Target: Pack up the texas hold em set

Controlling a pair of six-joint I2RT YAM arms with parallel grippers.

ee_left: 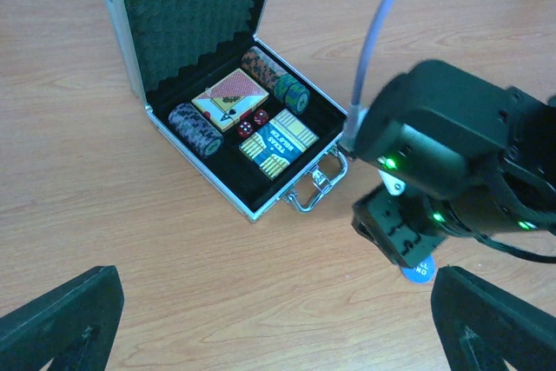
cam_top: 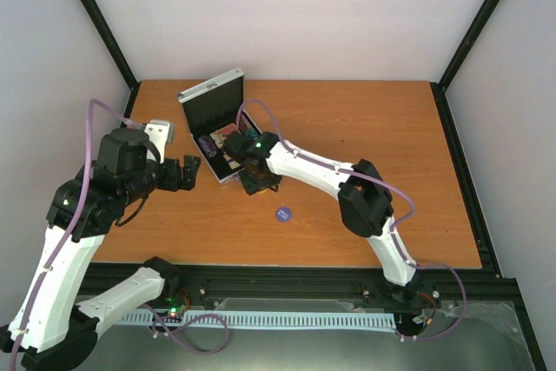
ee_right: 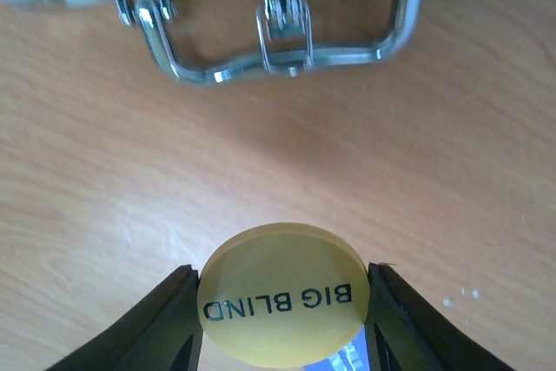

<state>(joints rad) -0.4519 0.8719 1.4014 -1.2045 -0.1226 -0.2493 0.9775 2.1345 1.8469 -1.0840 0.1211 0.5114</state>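
Texas hold em set (ee_left: 250,121): open case (ee_left: 201,169), yellow round button (ee_right: 278,297) in the right gripper (ee_right: 282,274).
Nearest, at 9 o'clock high above the wood-grain table (cam_top: 365,128), left gripper (cam_top: 187,171) with black fingers (ee_left: 61,319) spread wide, holding nothing. Flat blue disc (cam_top: 283,213) at 5 o'clock from the case, lettering partly hidden. Right fingers (ee_right: 165,323) clamped on the smooth button printed BIG BLIND, just short of the bent chrome handle (ee_right: 278,49). Beyond, at 10 o'clock, the silver aluminium case, black-lined: grey chip stack (ee_left: 195,128) at 9 o'clock, red-backed deck (ee_left: 230,97) at 11, two red dice (ee_left: 252,123) central, blue-and-yellow deck (ee_left: 280,141) at 4, orange-green stack (ee_left: 276,80) at 1. Farthest, raised lid (ee_left: 200,15) with egg-crate foam, one corner cut off.
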